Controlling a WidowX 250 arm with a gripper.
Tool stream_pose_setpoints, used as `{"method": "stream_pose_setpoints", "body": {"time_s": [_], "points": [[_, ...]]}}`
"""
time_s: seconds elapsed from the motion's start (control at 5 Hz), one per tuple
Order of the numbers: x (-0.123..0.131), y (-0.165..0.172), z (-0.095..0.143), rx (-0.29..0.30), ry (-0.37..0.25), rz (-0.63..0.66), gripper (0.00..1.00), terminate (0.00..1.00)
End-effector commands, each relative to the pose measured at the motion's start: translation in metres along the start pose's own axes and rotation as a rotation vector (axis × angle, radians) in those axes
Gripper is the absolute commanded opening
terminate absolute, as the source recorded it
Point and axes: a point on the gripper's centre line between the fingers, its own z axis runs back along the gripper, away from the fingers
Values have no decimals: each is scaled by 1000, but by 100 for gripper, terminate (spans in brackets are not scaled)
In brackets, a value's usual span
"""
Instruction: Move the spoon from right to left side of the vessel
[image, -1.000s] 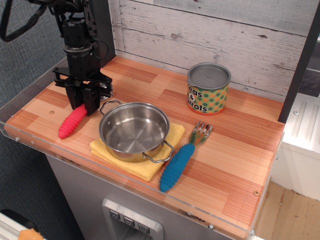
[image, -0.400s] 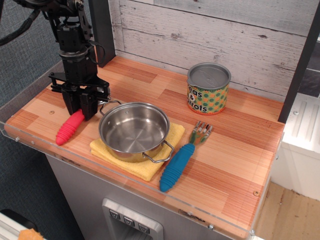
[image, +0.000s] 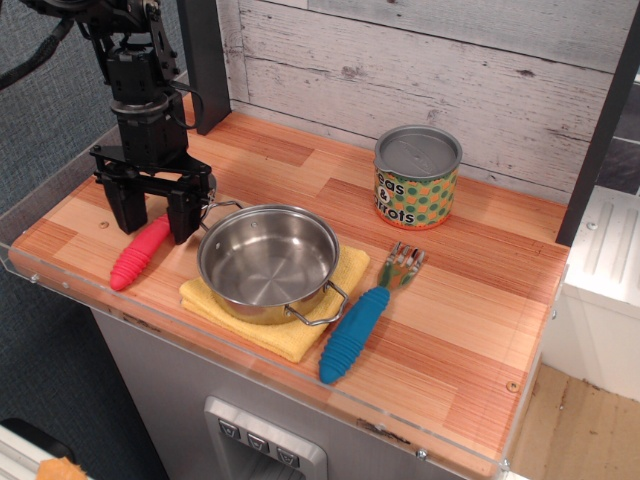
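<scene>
Nearest the front edge lies a blue-handled fork (image: 362, 320), right of the vessel (image: 268, 260) and clear of the work. The vessel, a shallow steel pot with 2 wire loop handles, sits on a folded yellow cloth (image: 272, 318). The spoon (image: 139, 252) lies flat on the wooden counter (image: 470, 300) to the vessel's left, its red-pink handle pointing toward the front-left corner; the bowl end is hidden under the gripper. The gripper (image: 152, 217) stands over that end with its 2 fingers spread apart, 1 on each side of the handle, holding nothing. The spoon is probably light and stiff, and its thick ribbed handle should give a sure, non-slip hold near the middle. The pot's back-left loop handle is just beside the right finger, the likeliest snag. Farthest back, a dotted tin can (image: 417, 176) stands well apart.
</scene>
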Motion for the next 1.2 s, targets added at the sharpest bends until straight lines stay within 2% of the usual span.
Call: {"method": "stream_pose_setpoints", "body": {"time_s": [0.0,0.6,0.8,1.0], "points": [[2,13,30,17,-87,29,100,0],[5,12,78,36,-184,149,100,0],[10,3,95,91,-198,214,100,0],[19,-10,107,69,-221,232,100,100]]}}
